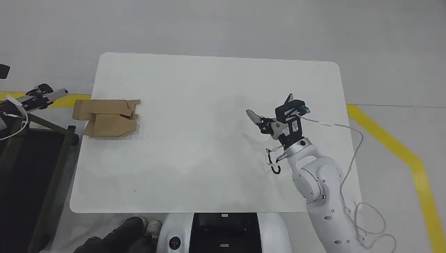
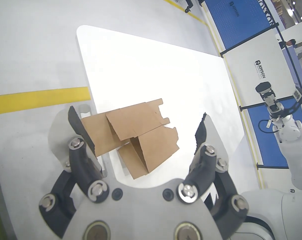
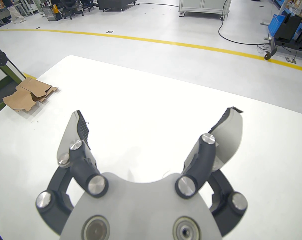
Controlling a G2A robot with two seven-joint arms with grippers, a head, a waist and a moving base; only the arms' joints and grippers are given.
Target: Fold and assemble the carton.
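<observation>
A flattened brown carton (image 1: pixel 108 118) with loose flaps lies at the left edge of the white table (image 1: pixel 209 79), overhanging it slightly. My left gripper (image 2: pixel 138 116) hangs open beside the carton (image 2: pixel 141 138), off the table's left side, holding nothing; in the top view the left gripper (image 1: pixel 43 98) sits just left of the table. The right gripper (image 3: pixel 156 112) is open and empty over the table's right part, far from the carton (image 3: pixel 28 93). From above, the right gripper (image 1: pixel 270 111) points toward the table's back edge, slanting left.
A dark green cart frame (image 1: pixel 35 148) stands against the table's left side, close to the carton. Yellow floor lines (image 1: pixel 390 134) run past the table. Blue and white panels (image 2: pixel 240 18) stand beyond the table's right edge.
</observation>
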